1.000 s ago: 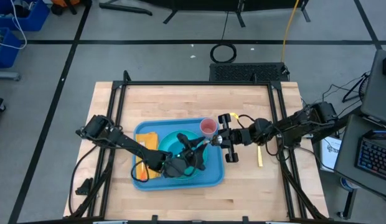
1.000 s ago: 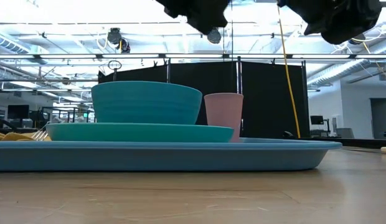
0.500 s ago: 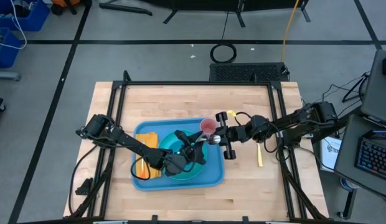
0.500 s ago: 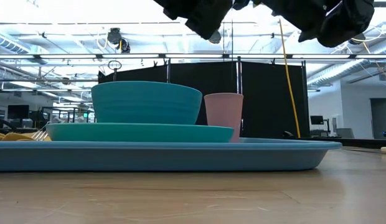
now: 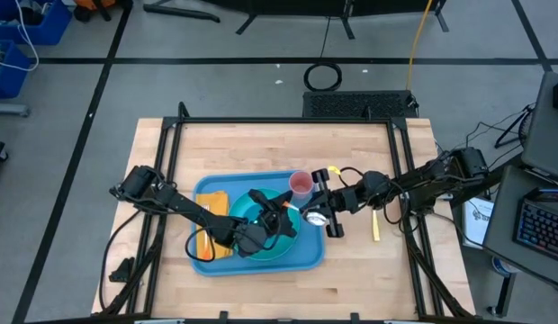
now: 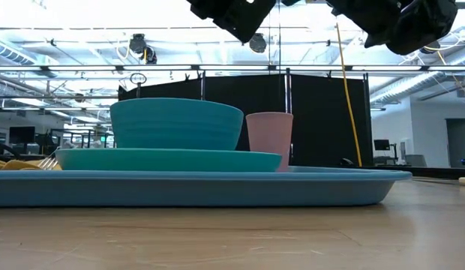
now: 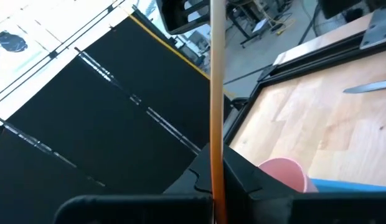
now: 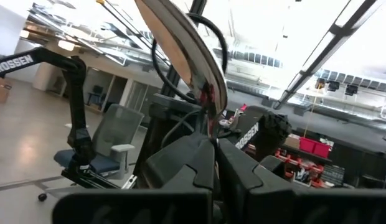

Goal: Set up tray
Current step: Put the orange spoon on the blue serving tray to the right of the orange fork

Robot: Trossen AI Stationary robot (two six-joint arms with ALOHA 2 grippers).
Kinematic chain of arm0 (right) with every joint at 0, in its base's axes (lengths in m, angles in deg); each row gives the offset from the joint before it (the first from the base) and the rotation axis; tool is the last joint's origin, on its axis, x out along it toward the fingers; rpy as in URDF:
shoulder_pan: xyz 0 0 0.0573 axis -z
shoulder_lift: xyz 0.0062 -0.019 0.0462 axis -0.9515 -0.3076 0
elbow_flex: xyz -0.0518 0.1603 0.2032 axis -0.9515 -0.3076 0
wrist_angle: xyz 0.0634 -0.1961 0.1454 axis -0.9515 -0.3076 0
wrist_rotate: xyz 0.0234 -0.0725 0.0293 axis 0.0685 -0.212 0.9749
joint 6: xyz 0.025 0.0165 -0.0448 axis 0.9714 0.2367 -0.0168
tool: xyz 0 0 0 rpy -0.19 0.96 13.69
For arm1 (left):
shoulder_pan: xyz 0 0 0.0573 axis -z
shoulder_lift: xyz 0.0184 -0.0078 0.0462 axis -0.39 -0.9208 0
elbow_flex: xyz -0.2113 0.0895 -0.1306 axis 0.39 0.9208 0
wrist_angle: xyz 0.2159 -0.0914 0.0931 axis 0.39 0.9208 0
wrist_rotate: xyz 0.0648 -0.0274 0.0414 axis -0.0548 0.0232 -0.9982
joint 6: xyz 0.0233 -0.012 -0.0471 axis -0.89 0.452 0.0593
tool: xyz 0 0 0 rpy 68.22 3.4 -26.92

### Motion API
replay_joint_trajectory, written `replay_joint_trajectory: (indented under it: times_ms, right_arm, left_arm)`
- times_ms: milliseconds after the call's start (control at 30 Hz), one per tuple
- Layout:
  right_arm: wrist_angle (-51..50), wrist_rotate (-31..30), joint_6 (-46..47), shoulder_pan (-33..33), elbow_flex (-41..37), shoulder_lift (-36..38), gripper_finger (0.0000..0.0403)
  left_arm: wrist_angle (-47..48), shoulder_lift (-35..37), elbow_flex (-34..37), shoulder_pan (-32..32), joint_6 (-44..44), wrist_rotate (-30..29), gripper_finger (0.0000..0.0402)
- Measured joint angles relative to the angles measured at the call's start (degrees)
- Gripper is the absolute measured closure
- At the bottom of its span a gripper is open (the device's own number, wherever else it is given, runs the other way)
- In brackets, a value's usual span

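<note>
I'm seeing the tray (image 5: pixel 259 256) sitting front-centre on the table w/ plate, bowl, cup. Left gripper (image 5: pixel 281 210) is pinching a thin utensil handle (image 7: pixel 216 99); right gripper (image 5: pixel 308 205) is clamping a spoon (image 8: pixel 187 56), both above the tray.

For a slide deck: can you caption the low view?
Teal bowl on a teal plate beside a pink cup, all on a light-blue tray, both arms overhead.
</note>
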State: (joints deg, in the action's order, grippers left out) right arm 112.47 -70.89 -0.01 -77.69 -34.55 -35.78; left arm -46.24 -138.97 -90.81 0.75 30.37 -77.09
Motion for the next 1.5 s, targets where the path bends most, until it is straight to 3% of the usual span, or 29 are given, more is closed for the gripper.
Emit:
replay_joint_trajectory:
  times_ms: [367, 667, 1067, 1167, 1233, 1500]
  right_arm:
    - [-1.03, -0.32, 0.42, 0.00, -0.02, -0.01, 0.0390]
    - [-3.94, -1.79, 0.51, 0.18, -0.04, -0.04, 0.0366]
    - [-7.16, -2.14, 0.04, 0.22, 0.00, -0.07, 0.0338]
    - [-8.14, -2.34, -0.15, 0.26, 0.02, -0.07, 0.0337]
    - [-8.90, -2.33, -0.66, 0.36, 0.02, -0.07, 0.0337]
    - [-9.84, -2.81, -2.23, 0.48, 0.04, -0.02, 0.0337]
  left_arm:
    - [4.15, 0.85, 0.00, 1.05, 1.20, 0.16, 0.0399]
    - [17.23, 4.59, 0.00, 1.00, 12.12, 2.74, 0.0402]
    - [19.17, 5.51, 0.01, 1.04, 15.67, 7.16, 0.0401]
    - [20.74, 6.42, 0.04, 1.21, 17.77, 5.22, 0.0401]
    - [24.32, 7.94, 0.13, 1.72, 19.10, 2.69, 0.0401]
    - [36.34, 12.24, 0.08, 2.18, 29.03, 4.17, 0.0401]
